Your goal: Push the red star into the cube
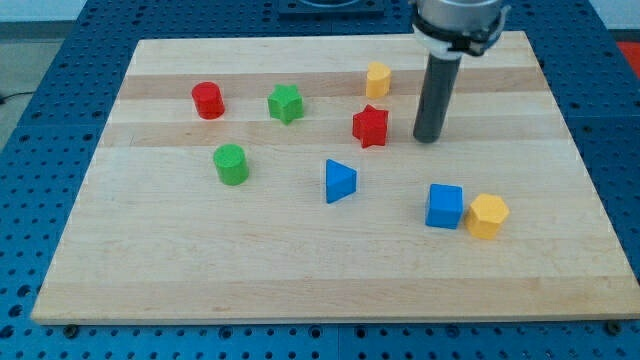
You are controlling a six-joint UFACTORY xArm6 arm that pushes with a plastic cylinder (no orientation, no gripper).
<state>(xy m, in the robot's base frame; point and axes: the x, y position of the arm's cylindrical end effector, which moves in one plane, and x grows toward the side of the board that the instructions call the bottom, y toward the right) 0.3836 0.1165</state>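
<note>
The red star [370, 126] lies on the wooden board [150, 260], a little right of centre in the upper half. My tip [428, 138] rests on the board just to the star's right, with a small gap between them. The blue cube [444, 207] sits lower right of the star, toward the view's bottom right. A yellow hexagonal block [487, 216] touches the cube's right side.
A yellow heart-shaped block [377, 78] stands just above the red star. A green star [285, 103] and a red cylinder [208, 100] lie to the upper left. A green cylinder [231, 164] is at the left, a blue triangular block [339, 181] near centre.
</note>
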